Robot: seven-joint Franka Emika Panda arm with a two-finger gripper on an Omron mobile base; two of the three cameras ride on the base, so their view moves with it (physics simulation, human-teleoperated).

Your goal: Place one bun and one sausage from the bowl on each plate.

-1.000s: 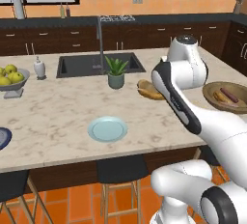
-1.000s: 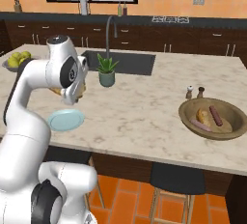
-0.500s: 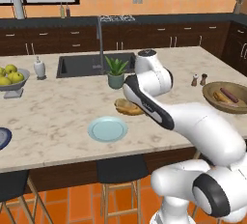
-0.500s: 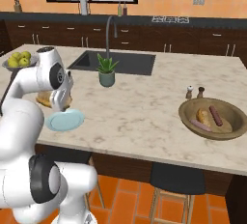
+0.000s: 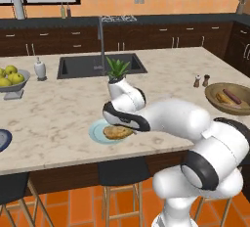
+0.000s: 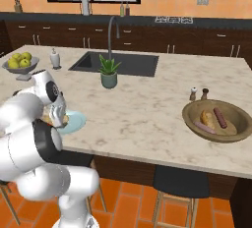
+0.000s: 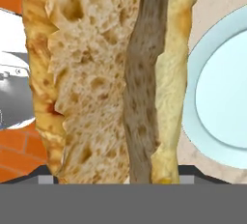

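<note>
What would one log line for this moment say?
fingers: shut on bun | position: over light-blue plate | bowl: one bun, two sausages | dark-rimmed plate: bare

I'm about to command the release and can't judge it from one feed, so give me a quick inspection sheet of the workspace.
Surface: marble island counter with a dark sink set into it.
Job's things: bun in the gripper, low over the pale light-blue plate; whether it touches the plate cannot be told. Wooden bowl holds another bun and two sausages. Darker plate at the left edge, nothing on it.
Clutter: potted plant, fruit bowl, soap bottle, salt and pepper shakers.
Grippers: gripper closed on the bun.
Cables: nothing seen.
Surroundings: dark cabinets, orange walls, stools under the island.
</note>
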